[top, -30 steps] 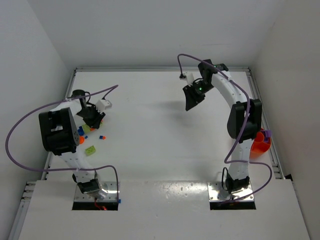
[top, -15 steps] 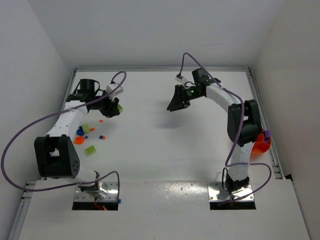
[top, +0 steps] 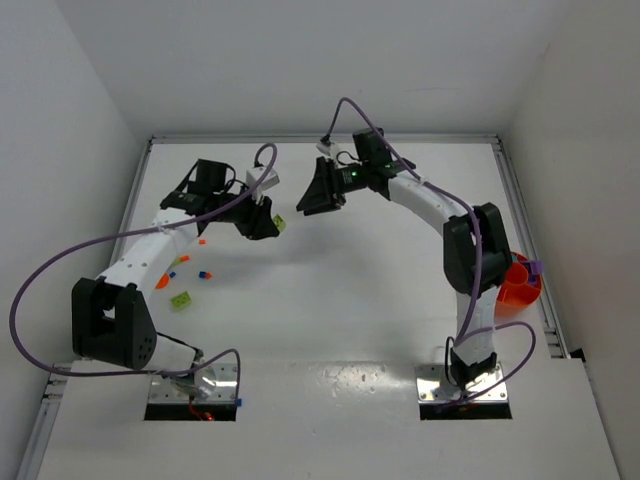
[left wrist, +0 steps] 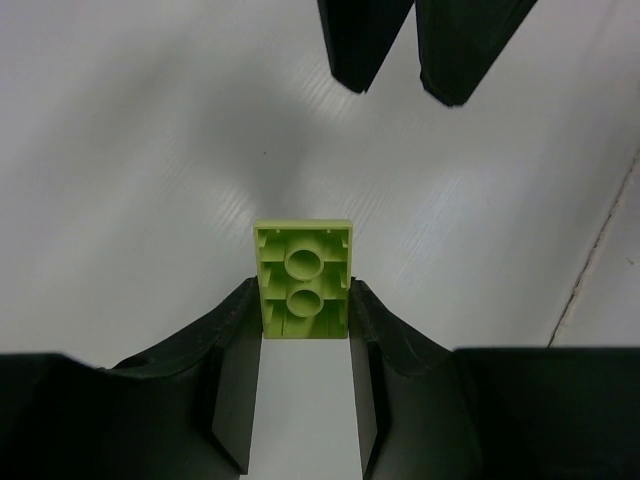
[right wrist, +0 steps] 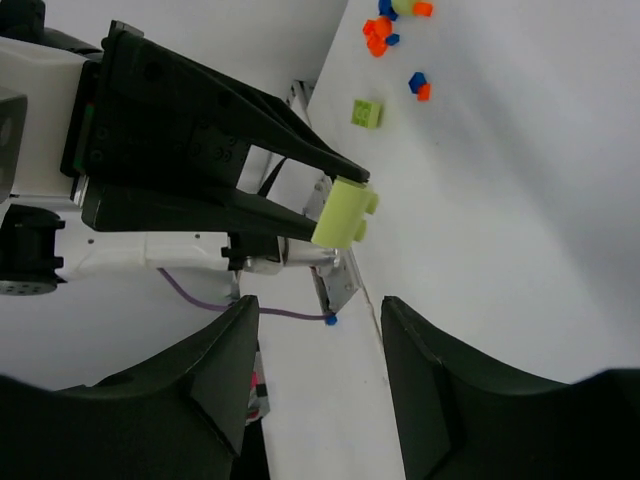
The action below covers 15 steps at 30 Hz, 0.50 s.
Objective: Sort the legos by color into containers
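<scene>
A lime green brick [left wrist: 302, 293] is pinched by its sides between the fingertips of my left gripper [top: 268, 224], held up over the table left of centre. My right gripper [top: 318, 196] faces it from the right, a short gap away. Its jaws stand open with nothing between them. In the left wrist view its two dark fingers [left wrist: 365, 40] hang just beyond the brick. The right wrist view shows the held brick [right wrist: 345, 213] ahead of my right gripper [right wrist: 318, 305]. The orange bowl [top: 517, 286] sits at the table's right edge, partly hidden behind the right arm.
Loose legos lie at the left of the table: a lime green one [top: 181, 298], an orange one [top: 162, 282] and small blue and orange ones [top: 203, 274]. Purple cables loop off both arms. White walls close in the table's sides and back.
The left arm swung right, carrying the lime green brick toward the middle. The right arm swung left to meet it, and its jaws widened.
</scene>
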Tool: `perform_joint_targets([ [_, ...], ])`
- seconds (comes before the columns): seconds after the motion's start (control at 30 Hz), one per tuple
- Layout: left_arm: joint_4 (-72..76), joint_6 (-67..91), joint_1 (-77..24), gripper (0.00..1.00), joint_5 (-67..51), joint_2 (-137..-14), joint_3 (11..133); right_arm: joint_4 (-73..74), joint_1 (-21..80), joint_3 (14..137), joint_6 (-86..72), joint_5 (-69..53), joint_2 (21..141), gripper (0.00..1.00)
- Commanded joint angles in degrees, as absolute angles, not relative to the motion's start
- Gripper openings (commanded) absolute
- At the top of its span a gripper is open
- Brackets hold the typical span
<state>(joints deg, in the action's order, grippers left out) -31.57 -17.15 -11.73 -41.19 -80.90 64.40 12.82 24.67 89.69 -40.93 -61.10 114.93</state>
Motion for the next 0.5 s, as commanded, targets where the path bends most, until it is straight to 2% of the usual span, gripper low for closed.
perform_joint_targets([
  [0.0,-29.4,-14.9,-13.1,0.12,-43.4,-81.1,67.1,10.4,26.4,94.1,-42.8,-62.1,115.4,0.54],
  [0.47,-29.4,-14.4,-13.7,0.12,-43.4,-81.1,68.1,12.1,29.5,96.6,-42.6,-61.3,120.1,0.56],
])
